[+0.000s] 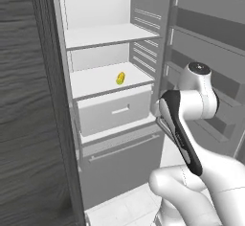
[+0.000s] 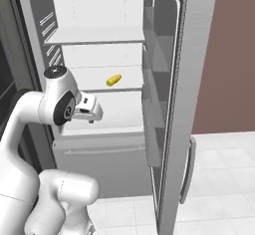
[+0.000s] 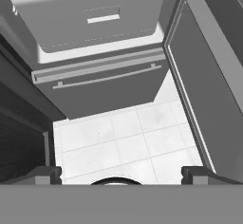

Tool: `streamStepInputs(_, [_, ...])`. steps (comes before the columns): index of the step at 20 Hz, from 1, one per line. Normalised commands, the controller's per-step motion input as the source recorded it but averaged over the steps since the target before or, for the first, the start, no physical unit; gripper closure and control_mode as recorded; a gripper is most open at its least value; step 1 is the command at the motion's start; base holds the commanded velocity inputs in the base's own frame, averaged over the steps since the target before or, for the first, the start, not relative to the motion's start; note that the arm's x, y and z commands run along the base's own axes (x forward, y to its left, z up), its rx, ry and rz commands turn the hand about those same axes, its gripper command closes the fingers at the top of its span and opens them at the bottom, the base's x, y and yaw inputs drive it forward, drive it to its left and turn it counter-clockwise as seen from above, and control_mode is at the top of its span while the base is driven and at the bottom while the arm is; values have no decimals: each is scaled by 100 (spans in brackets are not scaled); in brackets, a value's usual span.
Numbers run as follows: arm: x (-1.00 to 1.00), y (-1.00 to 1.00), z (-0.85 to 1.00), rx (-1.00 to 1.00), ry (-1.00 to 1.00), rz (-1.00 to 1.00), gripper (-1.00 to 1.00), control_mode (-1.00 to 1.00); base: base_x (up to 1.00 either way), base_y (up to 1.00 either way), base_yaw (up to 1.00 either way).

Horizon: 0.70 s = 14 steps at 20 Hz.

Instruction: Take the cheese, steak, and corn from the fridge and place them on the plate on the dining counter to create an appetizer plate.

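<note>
On the fridge (image 1: 143, 2) shelf sits the corn (image 1: 120, 78), ungrabbed; gripper (image 3: 121, 174) spread wide, empty, pointing floorward, needs lifting toward it.

Flat, even rendered light is filling every view, with no glare. The fridge (image 1: 100, 38) interior is glowing brightest in the upper frame, while the wood-grain cabinet (image 1: 24, 124) at left is sitting dim. Soft shadows are lying under the shelves (image 2: 94, 36). Edges are looking slightly soft and pixelated.
</note>
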Motion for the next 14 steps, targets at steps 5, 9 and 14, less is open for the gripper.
streamStepInputs(5, [0, 0, 0, 0, 0, 0, -100, 100, 63, 32, 0])
streamStepInputs(9, [0, 0, 0, 0, 0, 0, -100, 100, 77, 29, 0])
streamStepInputs(14, [0, 0, 0, 0, 0, 0, -100, 100, 73, 27, 0])
